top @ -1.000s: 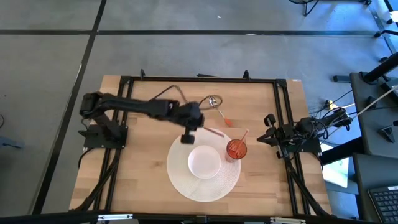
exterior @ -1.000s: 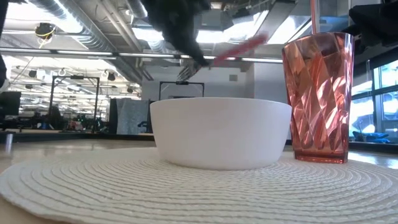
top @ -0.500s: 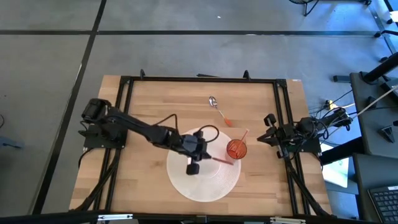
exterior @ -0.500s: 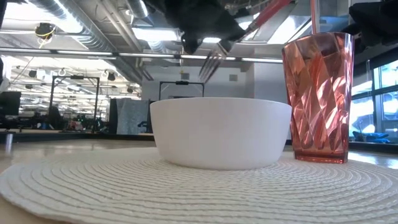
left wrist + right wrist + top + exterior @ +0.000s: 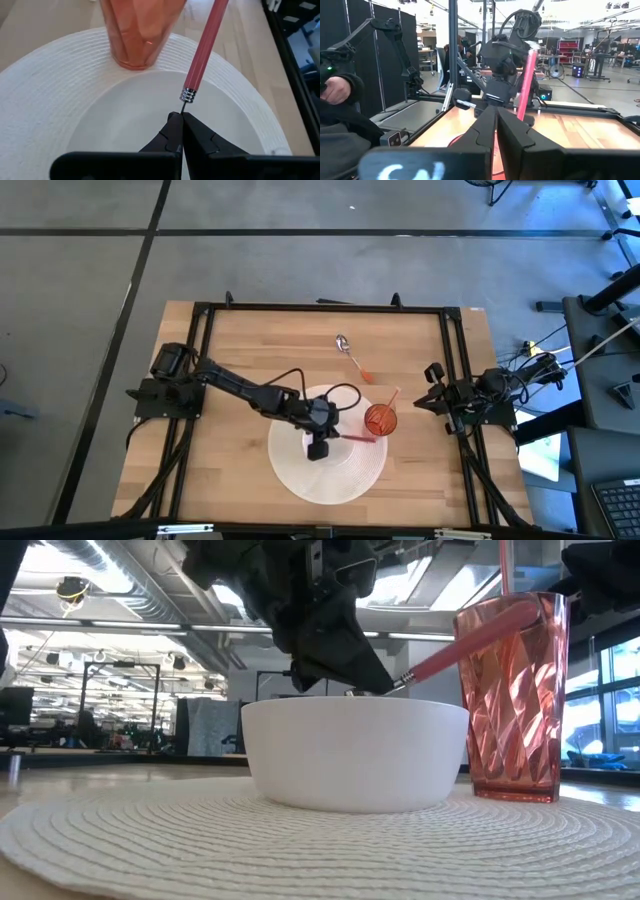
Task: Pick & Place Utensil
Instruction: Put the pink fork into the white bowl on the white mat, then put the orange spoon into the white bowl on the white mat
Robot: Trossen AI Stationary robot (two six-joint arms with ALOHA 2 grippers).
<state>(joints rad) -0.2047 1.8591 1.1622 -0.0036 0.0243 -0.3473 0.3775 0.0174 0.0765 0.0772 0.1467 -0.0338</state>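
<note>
Two dark robot arms stood at a light wooden bench [image 5: 240, 350] framed in black rails.

Item 1: left hand [image 5: 318, 448], reached out over the middle of the bench, above a round white woven placemat [image 5: 290, 470]. Its fingers [image 5: 172, 137] were pressed together on the thin metal neck of a pink-handled metal utensil [image 5: 202, 47]. The working end lay hidden between the fingers, but its tines had shown just before: it was a fork. The handle slanted up and away toward the tumbler.

Item 2: white round bowl [image 5: 355, 752], set on the placemat directly beneath the left hand. In the low view the hand [image 5: 335, 645] sat just above the rim, the pink handle [image 5: 465, 640] rising from it toward the tumbler.

Item 3: faceted red translucent plastic tumbler [image 5: 512, 695], upright at the placemat's edge, just beside the bowl on the right arm's side, with a pink straw-like stick [image 5: 392, 396] standing in it.

Item 4: second utensil, a metal spoon with an orange handle [image 5: 352, 358], lying flat on bare wood, well apart from the placemat toward the far edge.

Item 5: right hand [image 5: 432, 388], parked at the bench's right rail, its fingers [image 5: 490, 130] closed together with nothing between them.
</note>
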